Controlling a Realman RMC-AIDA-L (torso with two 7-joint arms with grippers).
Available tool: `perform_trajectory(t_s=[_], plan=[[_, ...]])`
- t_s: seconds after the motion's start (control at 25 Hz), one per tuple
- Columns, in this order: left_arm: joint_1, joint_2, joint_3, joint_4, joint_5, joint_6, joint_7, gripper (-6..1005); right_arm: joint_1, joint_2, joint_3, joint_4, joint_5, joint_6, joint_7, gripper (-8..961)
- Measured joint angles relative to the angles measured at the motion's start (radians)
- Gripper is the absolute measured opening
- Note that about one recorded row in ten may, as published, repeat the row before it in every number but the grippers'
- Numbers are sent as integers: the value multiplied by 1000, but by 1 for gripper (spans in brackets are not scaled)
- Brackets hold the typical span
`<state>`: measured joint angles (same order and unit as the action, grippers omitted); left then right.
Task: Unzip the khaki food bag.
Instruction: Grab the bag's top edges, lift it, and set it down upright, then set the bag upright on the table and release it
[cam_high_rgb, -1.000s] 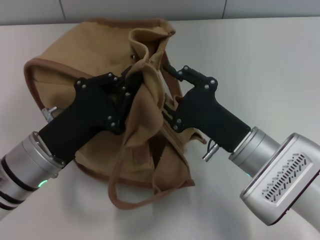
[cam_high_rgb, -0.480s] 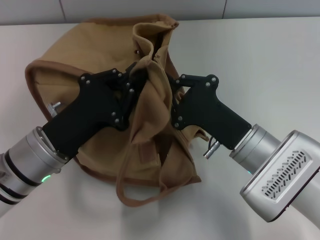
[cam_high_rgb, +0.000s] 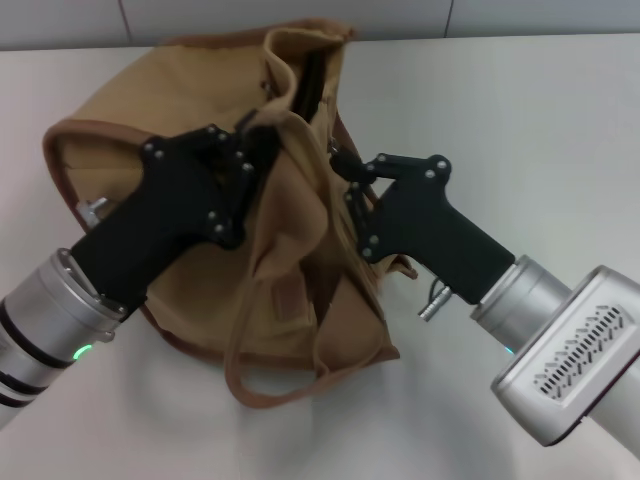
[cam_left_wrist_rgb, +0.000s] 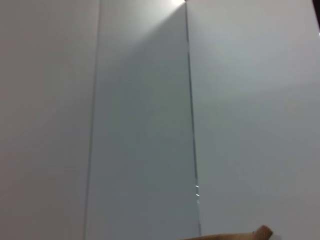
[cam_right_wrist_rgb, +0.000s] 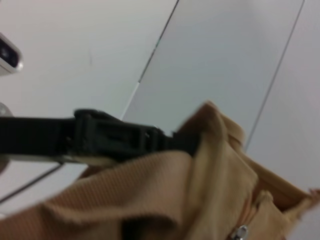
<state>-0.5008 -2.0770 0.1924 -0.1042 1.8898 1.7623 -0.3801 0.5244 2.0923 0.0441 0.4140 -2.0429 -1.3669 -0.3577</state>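
Observation:
The khaki food bag (cam_high_rgb: 150, 120) lies slumped on the white table, its top pulled up between my two arms. A dark slit of its opening (cam_high_rgb: 310, 80) shows at the top. My left gripper (cam_high_rgb: 258, 140) is shut on a fold of the bag's upper fabric. My right gripper (cam_high_rgb: 340, 160) has its fingers closed at the right edge of the opening; fabric hides what they pinch. A strap handle (cam_high_rgb: 245, 385) hangs loose at the front. The right wrist view shows the left gripper's black fingers (cam_right_wrist_rgb: 110, 137), the tan fabric (cam_right_wrist_rgb: 200, 175) and a silver snap (cam_right_wrist_rgb: 240, 232).
The white table (cam_high_rgb: 540, 120) stretches to the right of the bag. A pale panelled wall (cam_left_wrist_rgb: 150, 125) fills the left wrist view, with only a sliver of the bag (cam_left_wrist_rgb: 261, 232) at its edge.
My left gripper has held the fabric nearly in place. My right gripper has shifted slightly right and forward. The bag's top has spread and the dark opening shows longer.

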Motion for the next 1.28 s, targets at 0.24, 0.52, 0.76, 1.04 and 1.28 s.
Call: perform_trajectory(t_s=[0.24,0.52,0.76,1.04,1.28], plan=[[22,-1,-66,-5,-1,8,-4,76,-28,0,22,-53,0,-9,119,32],[48,-2,-161,-34,-2,8,-15,77,-74,0,63,-108,0,-15,184,50],[55,-2,-198,-52,-2,3,-24,78,-105,0,89,-170,1,-21,257,65],[57,0,-214,-49,-3,0,-52,79,-117,-2,86,-188,-3,-35,272,83],[70,2,-212,-44,-3,-1,-68,80,-127,-6,105,-226,1,-70,270,99]])
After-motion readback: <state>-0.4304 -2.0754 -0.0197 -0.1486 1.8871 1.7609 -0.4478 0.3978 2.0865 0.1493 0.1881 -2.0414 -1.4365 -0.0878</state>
